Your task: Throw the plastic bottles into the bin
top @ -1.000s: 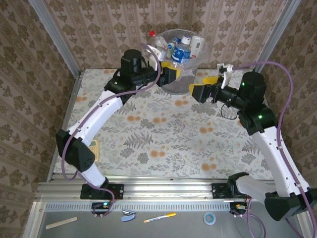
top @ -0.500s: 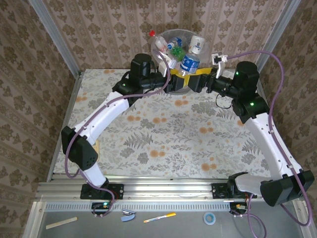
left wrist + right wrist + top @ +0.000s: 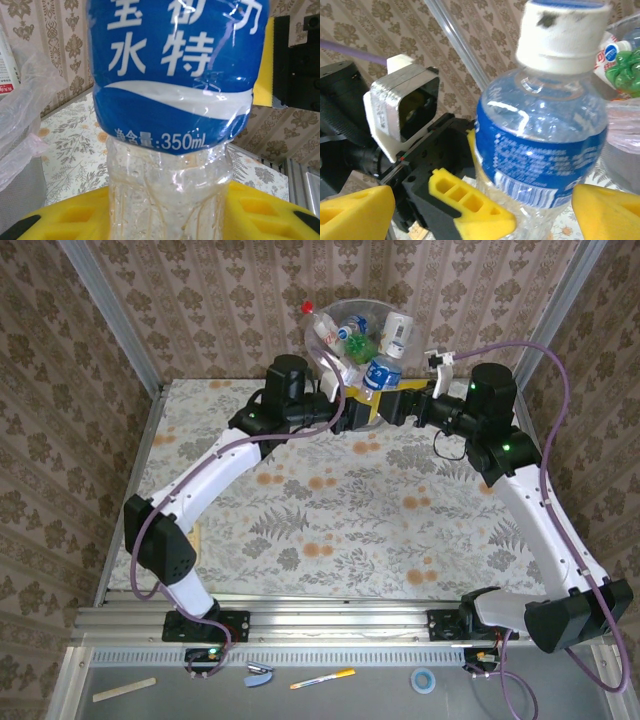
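Patterned wallpaper [image 3: 200, 300] all round, a flowery cloth on the surface [image 3: 330, 500], and at the far edge stands the bin [image 3: 352, 306], lined with a clear bag and heaped with bottles [image 3: 397, 332]: a red cap pokes up on the left, a green one sits in the middle. Both arms reach in and meet right at the bin's near rim. The left claw [image 3: 167, 220] is clamped on a blue-labelled bottle [image 3: 380, 370], its yellow fingers [image 3: 65, 222] pressing the clear lower body on either side. The bottle stands upright, white cap on top, just in front of the pile. The right claw [image 3: 481, 212] faces it from the other side, its yellow fingers [image 3: 607, 210] spread wide to either side of that bottle, clear of its sides.
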Robot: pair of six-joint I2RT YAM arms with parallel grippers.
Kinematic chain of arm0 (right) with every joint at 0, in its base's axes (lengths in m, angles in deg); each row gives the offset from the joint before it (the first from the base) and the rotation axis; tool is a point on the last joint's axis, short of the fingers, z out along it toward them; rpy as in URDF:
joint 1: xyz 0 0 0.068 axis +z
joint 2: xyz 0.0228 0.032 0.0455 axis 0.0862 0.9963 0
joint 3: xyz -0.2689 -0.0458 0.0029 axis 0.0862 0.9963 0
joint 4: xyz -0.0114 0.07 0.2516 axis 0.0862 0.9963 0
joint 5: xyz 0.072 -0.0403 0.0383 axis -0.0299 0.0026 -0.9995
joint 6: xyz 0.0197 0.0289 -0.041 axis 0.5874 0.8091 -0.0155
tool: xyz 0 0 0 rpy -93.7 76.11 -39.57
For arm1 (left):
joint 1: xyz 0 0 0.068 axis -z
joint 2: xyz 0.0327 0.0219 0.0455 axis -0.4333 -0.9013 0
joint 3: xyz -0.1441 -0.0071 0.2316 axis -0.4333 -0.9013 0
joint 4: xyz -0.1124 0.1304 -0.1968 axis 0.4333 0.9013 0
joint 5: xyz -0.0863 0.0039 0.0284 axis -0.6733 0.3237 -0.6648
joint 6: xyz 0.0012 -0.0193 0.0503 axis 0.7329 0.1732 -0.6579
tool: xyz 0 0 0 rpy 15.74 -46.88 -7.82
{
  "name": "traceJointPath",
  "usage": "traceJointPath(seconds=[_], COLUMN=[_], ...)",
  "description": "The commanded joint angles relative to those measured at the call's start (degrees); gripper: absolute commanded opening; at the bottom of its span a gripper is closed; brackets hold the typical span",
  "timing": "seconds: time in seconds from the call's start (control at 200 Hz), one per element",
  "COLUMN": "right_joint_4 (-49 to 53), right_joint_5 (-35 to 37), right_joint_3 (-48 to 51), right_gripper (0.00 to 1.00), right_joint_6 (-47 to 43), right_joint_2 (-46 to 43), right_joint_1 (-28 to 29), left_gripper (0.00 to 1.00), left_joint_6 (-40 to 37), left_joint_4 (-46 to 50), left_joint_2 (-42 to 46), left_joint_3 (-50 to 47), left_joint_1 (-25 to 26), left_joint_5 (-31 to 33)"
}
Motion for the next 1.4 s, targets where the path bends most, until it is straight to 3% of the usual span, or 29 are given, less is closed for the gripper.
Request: traceJointPath(seconds=[0.0, 0.23, 0.525, 0.68, 0.865, 1.045, 1.14, 1.205, 1.395], right_joint_4=[0.3, 0.7, -3.7, -4.5, -4.0, -4.8, -5.6, -7.3, -19.1], right_joint_5=[4.9, 4.8, -0.9, -2.1, -2.6, -3.1, -1.4, 0.8, 11.6], right_joint_3=[-1.1, -1.3, -1.5, -0.5, 0.1, 0.2, -0.3, -0.7, -1.5], right_gripper=[0.94, 0.96, 0.93, 0.86, 0.69, 0.53, 0.50, 0.48, 0.44], right_joint_6=[-1.7, -1.1, 2.8, 3.5, 3.9, 4.4, 3.9, 3.3, -1.0], right_joint_2=[-0.6, 0.7, 4.2, 4.2, 3.0, 2.4, 2.2, 2.2, 1.6], right_joint_1=[-0.2, -0.2, 0.0, 0.1, 0.2, 0.2, 0.2, 0.1, 0.1], left_gripper=[0.34, 0.35, 0.35, 0.35, 0.38, 0.54, 0.86, 0.99, 1.00], left_joint_6=[-1.2, -1.5, -2.9, -2.2, -2.4, -2.8, -2.6, -1.6, 1.7], left_joint_4=[-1.4, -2.9, -1.7, -3.1, -2.9, -3.1, -3.4, -4.2, -4.4], left_joint_2=[3.4, 3.7, 3.6, 3.4, 2.8, 2.6, 3.5, 4.9, 13.3], left_joint_3=[-1.8, -3.7, -4.1, -4.7, -4.5, -4.7, -5.3, -6.4, -12.6], left_joint_1=[-0.1, 0.3, 2.5, 2.4, 1.9, 1.4, 0.8, 0.1, -3.4], left_joint_5=[-4.1, -6.3, -7.5, -7.6, -7.0, -5.8, -4.0, -3.0, 4.1])
